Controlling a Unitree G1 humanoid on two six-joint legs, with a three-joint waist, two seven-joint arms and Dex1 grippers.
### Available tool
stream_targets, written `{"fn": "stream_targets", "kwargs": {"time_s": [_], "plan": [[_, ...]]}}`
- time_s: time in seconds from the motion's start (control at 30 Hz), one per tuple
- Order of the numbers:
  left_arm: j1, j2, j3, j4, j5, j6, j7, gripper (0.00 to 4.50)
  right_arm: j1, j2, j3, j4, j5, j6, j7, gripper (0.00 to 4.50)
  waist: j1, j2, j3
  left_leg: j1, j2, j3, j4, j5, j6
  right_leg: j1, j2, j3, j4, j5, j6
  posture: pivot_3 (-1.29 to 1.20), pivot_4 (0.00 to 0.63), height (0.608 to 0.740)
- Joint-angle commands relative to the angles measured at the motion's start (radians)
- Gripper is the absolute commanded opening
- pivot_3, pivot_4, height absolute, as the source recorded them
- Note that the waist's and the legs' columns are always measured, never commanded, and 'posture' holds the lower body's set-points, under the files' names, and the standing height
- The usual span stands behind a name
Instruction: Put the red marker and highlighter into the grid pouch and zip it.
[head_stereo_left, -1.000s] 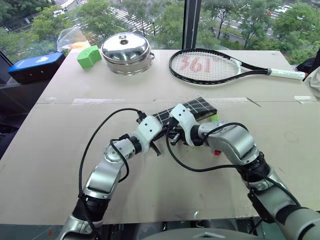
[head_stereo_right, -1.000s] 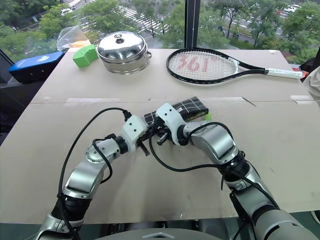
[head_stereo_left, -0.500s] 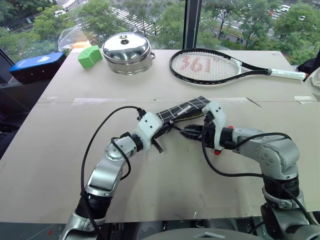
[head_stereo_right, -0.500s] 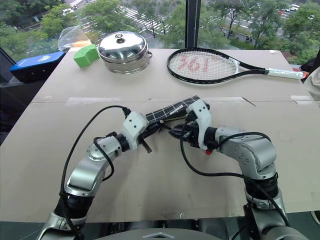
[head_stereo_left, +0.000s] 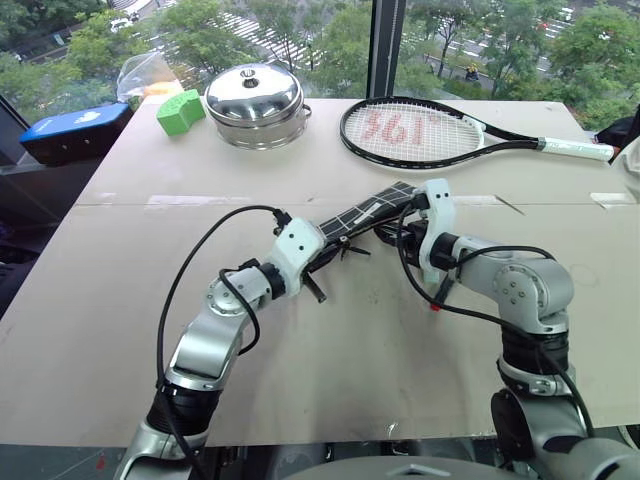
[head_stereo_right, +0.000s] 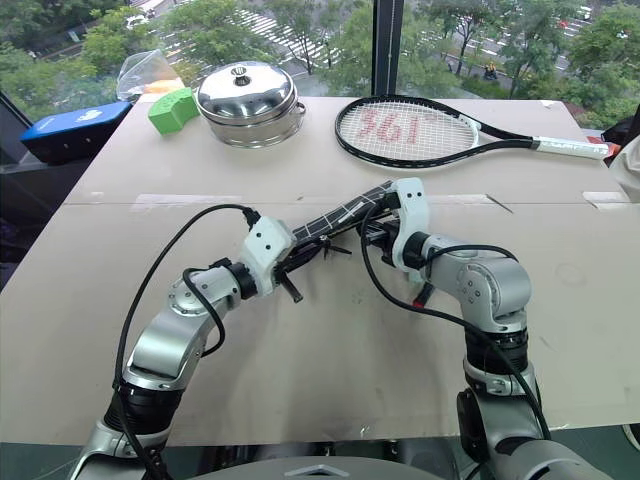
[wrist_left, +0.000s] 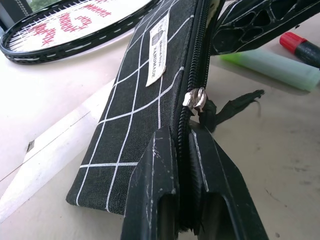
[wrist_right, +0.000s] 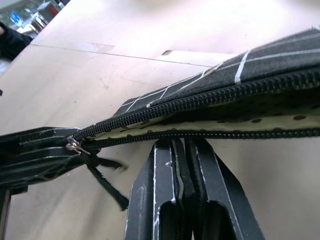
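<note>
Grid pouch (head_stereo_left: 365, 214) held off the table (head_stereo_left: 120, 300) between 2 grippers, stretched on a slant with its far end higher. Left gripper (wrist_left: 186, 150): fingers clamped on the pouch's near end, just below the zipper slider (wrist_left: 195, 98). Right gripper (wrist_right: 181, 150): fingers pressed together on the lower edge of the opening, pinching the fabric below the zip. The zip stands open along most of its length; the pale dotted lining shows between the 2 rows of teeth, and the black pull tab (wrist_right: 107, 180) dangles beside the slider.

Highlighter (wrist_left: 272, 67) and red marker (wrist_left: 302, 47) lie on the table beside the pouch, touching nothing that grips; neither is inside yet.

Likely step: spreading the mouth so a pen can be loaded.

Risks, as judged:
1. Both grippers are occupied, so releasing 1 to fetch a pen may let the soft pouch sag and the mouth fall closed.
2. The thin pinch on the edge may slip if the arms pull further apart.
3. A dropping pouch could knock the round pens and set them rolling.
</note>
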Motion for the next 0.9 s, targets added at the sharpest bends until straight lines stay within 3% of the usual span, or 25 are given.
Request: {"fn": "stream_targets", "kwargs": {"time_s": [0.03,0.3,0.57,0.6,0.77,0.9], "plan": [[-0.017,-0.002,0.005,-0.054,-0.015,0.011,0.008,0.0,0.002,-0.029,-0.009,-0.092,0.08,0.031,0.057,0.08,0.0,0.0,0.0,0.0,0.0,0.0,0.0,0.0,0.0,0.0,0.0,0.0,0.0,0.0,0.0,0.0,0.15,0.74],[-0.004,0.004,0.004,-0.072,-0.025,0.03,0.014,0.0,0.001,-0.044,-0.059,-0.104,0.097,0.027,0.005,0.08,-0.001,0.0,0.0,0.0,0.0,-0.001,0.0,0.0,0.0,0.0,0.0,0.0,0.0,0.0,0.0,0.0,0.15,0.74],[-0.007,0.018,-0.009,-0.078,-0.026,0.02,-0.01,0.0,-0.032,-0.05,0.03,0.053,-0.029,-0.086,-0.046,0.08,-0.002,0.0,0.0,0.0,0.0,-0.001,0.0,0.0,0.0,0.0,0.0,0.0,0.0,0.0,0.0,0.0,0.15,0.74],[-0.008,0.019,-0.012,-0.078,-0.028,0.021,-0.014,0.0,-0.044,-0.058,0.066,0.08,-0.064,-0.118,-0.048,0.08,-0.003,0.0,0.0,0.0,0.0,-0.001,0.0,0.0,0.0,0.0,0.0,0.0,0.0,0.0,0.0,0.0,0.15,0.74],[-0.017,0.032,-0.007,-0.062,-0.033,0.017,-0.026,0.0,-0.114,-0.241,0.496,0.136,-0.386,-0.455,0.09,0.08,-0.004,0.001,0.001,0.0,-0.001,0.0,0.0,0.0,0.0,0.0,0.0,0.001,0.0,0.0,0.0,0.0,0.15,0.74],[-0.024,0.047,-0.012,-0.043,-0.023,0.016,-0.027,0.0,-0.211,-0.399,0.819,0.239,-0.735,-0.807,0.212,0.08,-0.004,0.001,0.001,0.001,-0.001,0.0,0.0,0.0,0.0,0.0,0.0,0.001,0.0,-0.001,0.001,0.0,0.15,0.74]]}}
